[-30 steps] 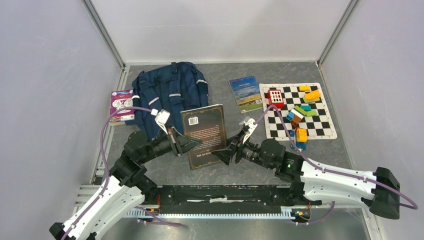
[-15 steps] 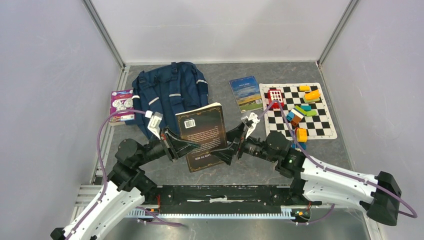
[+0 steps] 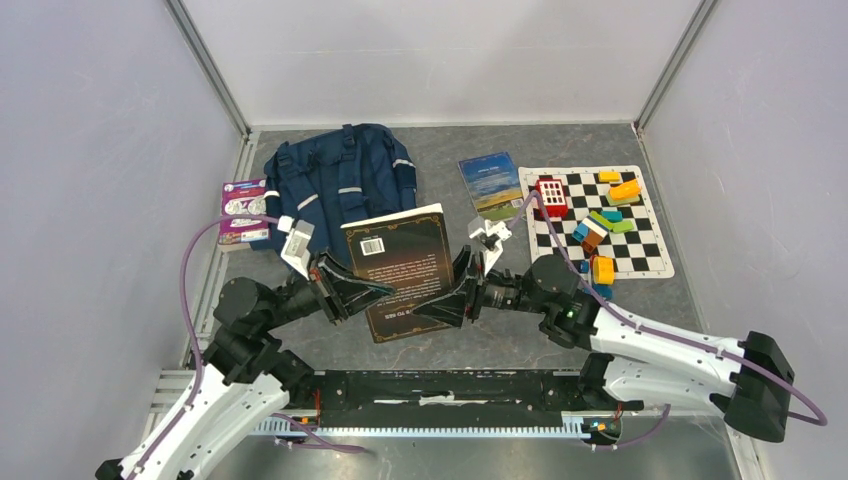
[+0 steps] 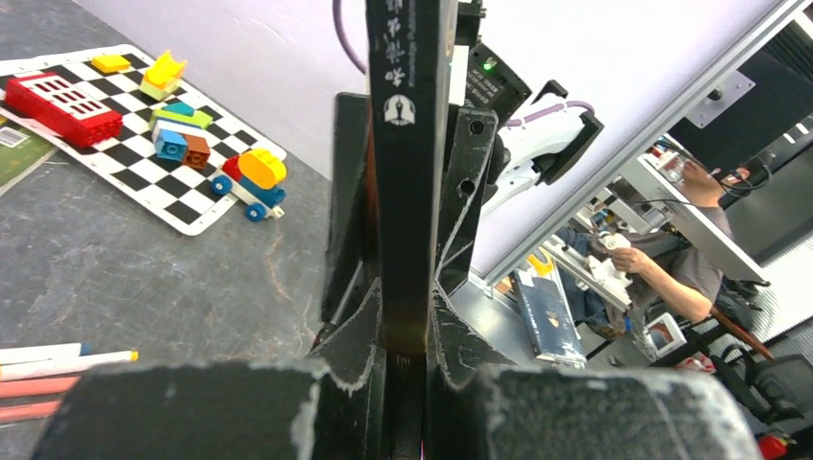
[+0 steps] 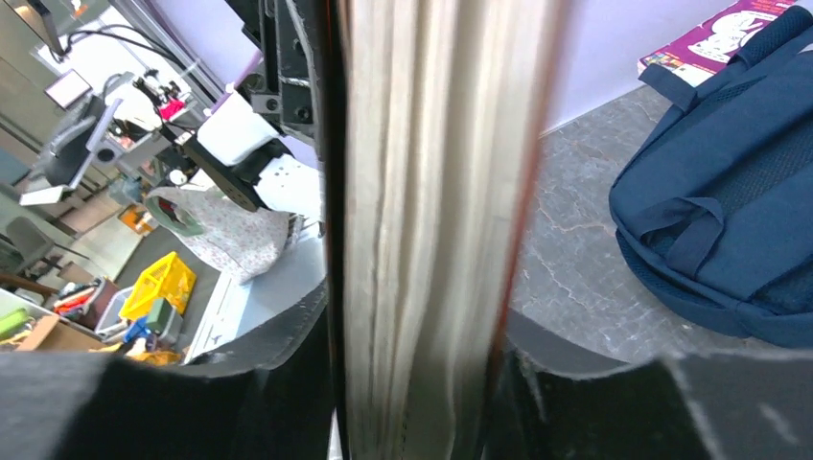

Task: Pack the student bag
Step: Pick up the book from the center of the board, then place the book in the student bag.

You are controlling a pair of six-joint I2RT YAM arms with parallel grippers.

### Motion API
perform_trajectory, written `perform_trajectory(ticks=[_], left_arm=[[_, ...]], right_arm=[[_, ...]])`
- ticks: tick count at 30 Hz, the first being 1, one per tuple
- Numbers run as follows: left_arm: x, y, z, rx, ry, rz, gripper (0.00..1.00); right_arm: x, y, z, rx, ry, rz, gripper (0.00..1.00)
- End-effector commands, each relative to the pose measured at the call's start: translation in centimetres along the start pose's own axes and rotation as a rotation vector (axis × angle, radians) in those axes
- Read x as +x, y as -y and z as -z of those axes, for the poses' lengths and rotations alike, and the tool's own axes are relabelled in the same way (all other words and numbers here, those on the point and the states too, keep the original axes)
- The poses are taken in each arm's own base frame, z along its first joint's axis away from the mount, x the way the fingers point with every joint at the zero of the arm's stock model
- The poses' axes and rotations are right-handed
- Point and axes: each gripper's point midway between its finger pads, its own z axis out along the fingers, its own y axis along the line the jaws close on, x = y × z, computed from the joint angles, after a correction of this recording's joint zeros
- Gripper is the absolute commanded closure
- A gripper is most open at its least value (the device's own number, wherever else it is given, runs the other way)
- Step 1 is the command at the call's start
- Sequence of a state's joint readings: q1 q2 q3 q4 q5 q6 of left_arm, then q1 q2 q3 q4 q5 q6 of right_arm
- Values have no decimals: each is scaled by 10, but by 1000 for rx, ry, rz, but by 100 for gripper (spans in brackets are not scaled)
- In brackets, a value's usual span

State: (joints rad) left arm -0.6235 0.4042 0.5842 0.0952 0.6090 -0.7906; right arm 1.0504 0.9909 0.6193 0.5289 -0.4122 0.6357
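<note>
The navy-blue student bag (image 3: 340,185) lies flat at the back left, straps up; it also shows in the right wrist view (image 5: 729,220). A thick black book (image 3: 398,270) with a barcode is held off the table between both arms. My left gripper (image 3: 345,288) is shut on its spine edge, seen in the left wrist view (image 4: 410,192). My right gripper (image 3: 450,298) is closing on its page edge, seen in the right wrist view (image 5: 422,220).
A purple booklet (image 3: 241,211) lies left of the bag. A small blue-green book (image 3: 492,186) lies beside a checkered mat (image 3: 592,222) with a red block (image 3: 551,196) and several coloured bricks. Pens (image 4: 58,369) lie on the table in the left wrist view.
Both grippers have moved up with the black book; the book's far edge has risen off the table.
</note>
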Motion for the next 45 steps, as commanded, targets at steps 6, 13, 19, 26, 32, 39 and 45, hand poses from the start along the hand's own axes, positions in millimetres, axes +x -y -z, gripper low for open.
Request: perform_trajectory(ticks=[6,13,19,26,32,39,45], left_arm=[[-22,11,5,-18,56,-114,98],[-18,-27,8,-212,24,-136,82],[7,-125,34,-655,-197,-270,10],[47,-199,41,-894,-524,-250,6],[83,-236,47,-1013,-721,-319,0],[107,-271,50,-1172,-967,-485,0],[101,-292,59,-1315,-1020,-595,0]], right_arm=[[-26,-5,13,33,87,8,69],[-32,12,14,141,93,28,100],[-36,93,57,649,26,91,100],[-36,157,123,989,-5,109,100],[-26,181,160,1075,17,53,100],[-6,184,162,1030,6,-7,100],[1,180,160,989,17,-30,100]])
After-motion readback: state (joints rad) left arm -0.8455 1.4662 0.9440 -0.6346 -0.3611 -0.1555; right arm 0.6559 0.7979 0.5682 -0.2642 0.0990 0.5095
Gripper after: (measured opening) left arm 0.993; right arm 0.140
